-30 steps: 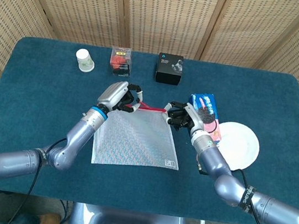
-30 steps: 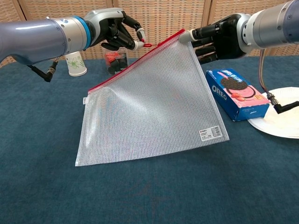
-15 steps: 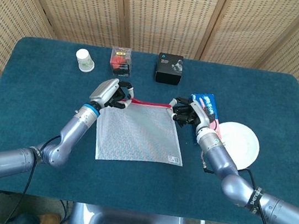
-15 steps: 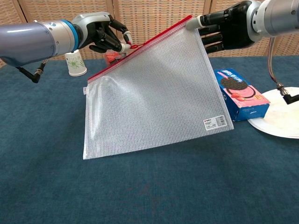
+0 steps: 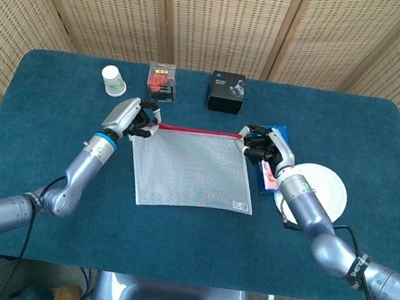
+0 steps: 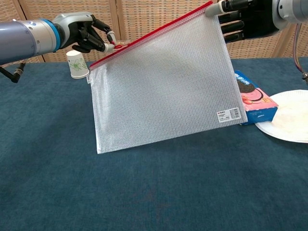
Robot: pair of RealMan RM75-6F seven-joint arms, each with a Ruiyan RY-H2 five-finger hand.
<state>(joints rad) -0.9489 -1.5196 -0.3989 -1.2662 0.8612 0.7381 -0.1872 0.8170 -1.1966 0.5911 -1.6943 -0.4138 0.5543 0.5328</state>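
Observation:
A clear mesh zip pouch (image 5: 193,170) (image 6: 163,82) with a red zipper along its top hangs stretched between both hands, tilted so its right corner is higher. My left hand (image 5: 131,116) (image 6: 86,36) pinches the zipper's left end by its pull. My right hand (image 5: 264,145) (image 6: 245,19) pinches the top right corner, with its other fingers spread. The pouch's lower edge is close to the blue table (image 5: 53,137) (image 6: 159,192); I cannot tell whether it touches.
A paper cup (image 5: 113,80) (image 6: 77,64), a red box (image 5: 162,83) and a black box (image 5: 226,92) stand along the far side. A blue cookie box (image 6: 255,98) lies behind the pouch's right corner, beside a white plate (image 5: 321,189) (image 6: 288,120).
My left hand has moved left along the red zipper and my right hand has moved right and up. The pouch has risen and is now stretched wider between them.

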